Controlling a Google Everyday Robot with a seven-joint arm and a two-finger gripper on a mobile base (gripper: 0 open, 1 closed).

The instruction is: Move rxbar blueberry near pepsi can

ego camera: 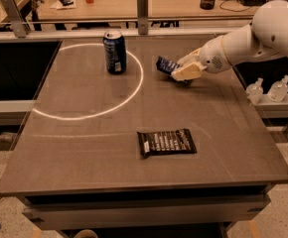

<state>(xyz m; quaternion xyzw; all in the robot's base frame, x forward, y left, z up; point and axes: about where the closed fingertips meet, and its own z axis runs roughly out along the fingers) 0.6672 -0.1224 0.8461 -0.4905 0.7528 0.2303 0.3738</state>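
The pepsi can [114, 52] stands upright at the back left of the table, inside a white ring of light. My gripper [180, 70] reaches in from the right on a white arm and is shut on the rxbar blueberry [166, 65], a small dark blue wrapper. The bar sticks out to the left of the cream fingers [187, 72] and is held a little above the table, to the right of the can with a gap between them.
A larger black wrapped bar [166, 142] lies flat near the table's front middle. Two small clear bottles [268, 89] stand on a ledge off the right edge. Metal posts [142, 10] line the back edge. The table [84, 148] ends in drop-offs at the front, left and right.
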